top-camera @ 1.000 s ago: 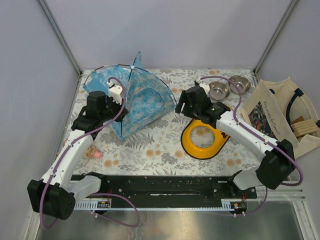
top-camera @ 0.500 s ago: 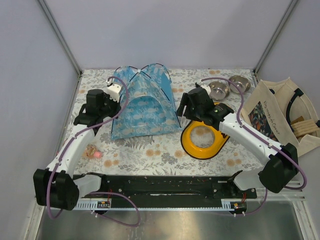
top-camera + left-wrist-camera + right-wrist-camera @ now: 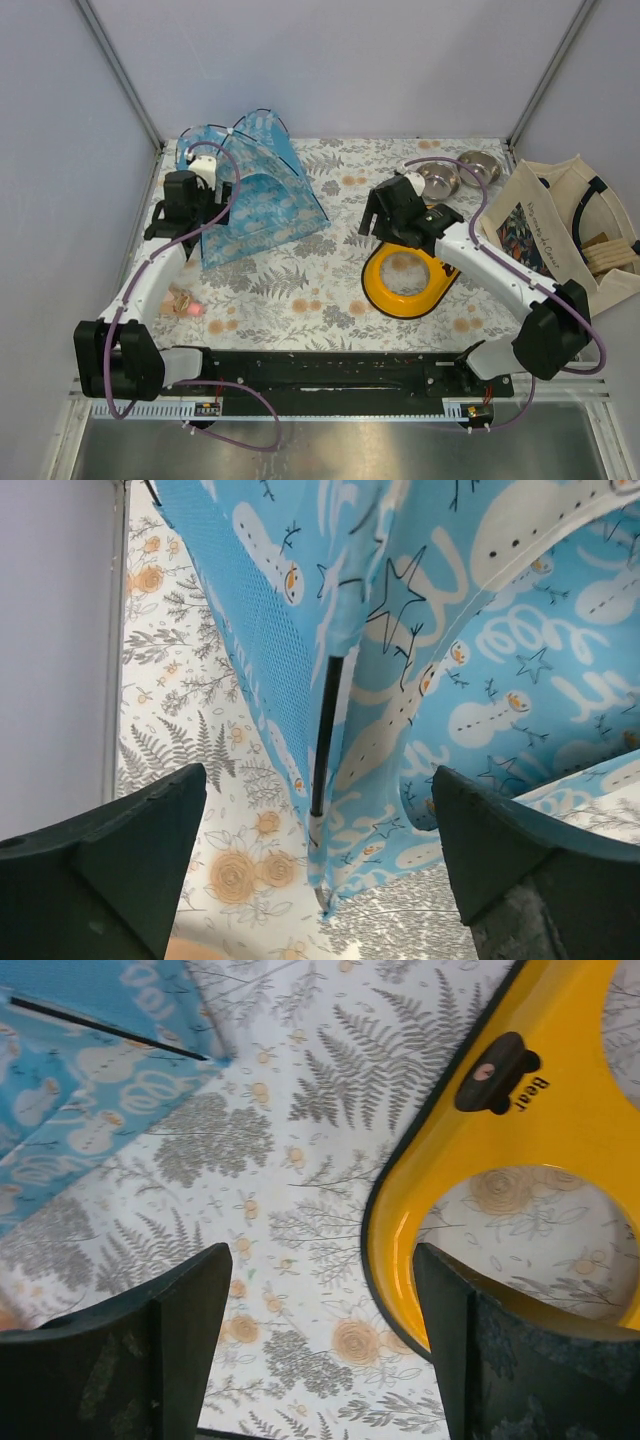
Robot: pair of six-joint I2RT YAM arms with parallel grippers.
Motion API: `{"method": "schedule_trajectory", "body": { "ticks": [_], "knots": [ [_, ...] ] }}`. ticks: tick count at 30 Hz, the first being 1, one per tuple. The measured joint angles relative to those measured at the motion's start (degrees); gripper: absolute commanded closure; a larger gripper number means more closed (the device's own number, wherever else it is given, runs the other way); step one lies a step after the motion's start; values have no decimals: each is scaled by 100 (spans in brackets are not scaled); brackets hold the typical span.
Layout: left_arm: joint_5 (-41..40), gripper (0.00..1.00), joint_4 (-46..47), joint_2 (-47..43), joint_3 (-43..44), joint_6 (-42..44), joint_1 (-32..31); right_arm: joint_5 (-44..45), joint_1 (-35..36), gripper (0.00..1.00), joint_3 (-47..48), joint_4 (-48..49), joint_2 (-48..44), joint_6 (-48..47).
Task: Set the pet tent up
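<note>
The pet tent [image 3: 250,190], light blue with white snowmen and thin black poles, stands popped up and leaning at the back left of the floral cloth. My left gripper [image 3: 193,205] hovers at its left side, open, its fingers [image 3: 120,860] wide apart with nothing between them. In the left wrist view the pet tent [image 3: 420,680] fills the frame, a black pole end [image 3: 322,740] and a fabric corner hanging over the cloth. My right gripper [image 3: 385,215] is open above the cloth, right of the tent. The right wrist view shows a corner of the pet tent [image 3: 90,1090] at the top left.
A yellow bowl holder [image 3: 405,283] lies under the right arm, seen too in the right wrist view [image 3: 520,1200]. Two metal bowls [image 3: 438,180] sit at the back right beside a canvas tote bag [image 3: 565,230]. A small pink-and-tan toy [image 3: 188,303] lies near the left arm.
The left gripper has opened and let go of the tent. The tent popped up, then shifted left and back. The left arm swung further left; the right gripper drew slightly back.
</note>
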Motion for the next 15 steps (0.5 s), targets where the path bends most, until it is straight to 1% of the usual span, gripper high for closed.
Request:
{"method": "schedule_trajectory", "body": {
  "ticks": [2, 5, 10, 11, 13, 14, 15],
  "knots": [
    [-39, 1, -109, -94, 52, -195, 0, 208, -37, 14, -42, -90, 79, 9],
    [-66, 1, -448, -553, 103, -741, -4, 391, -149, 15, -330, -144, 168, 52],
    [-315, 1, -1198, -1670, 238, -1803, -9, 286, -369, 24, -911, -157, 706, 66],
    [-393, 1, -1351, -1878, 225, -2024, -9, 201, -382, 26, -986, -129, 826, 33],
    [-546, 1, -1587, -2190, 125, -2400, -7, -85, -398, 37, -1019, 76, 1027, -33],
    [-619, 1, -1716, -2321, 24, -2577, 2, -192, -398, 45, -1014, 227, 1078, -98],
    [-699, 1, -1869, -2452, -109, -2750, 15, -319, -398, 54, -1023, 308, 1130, -127]
  ]
}}
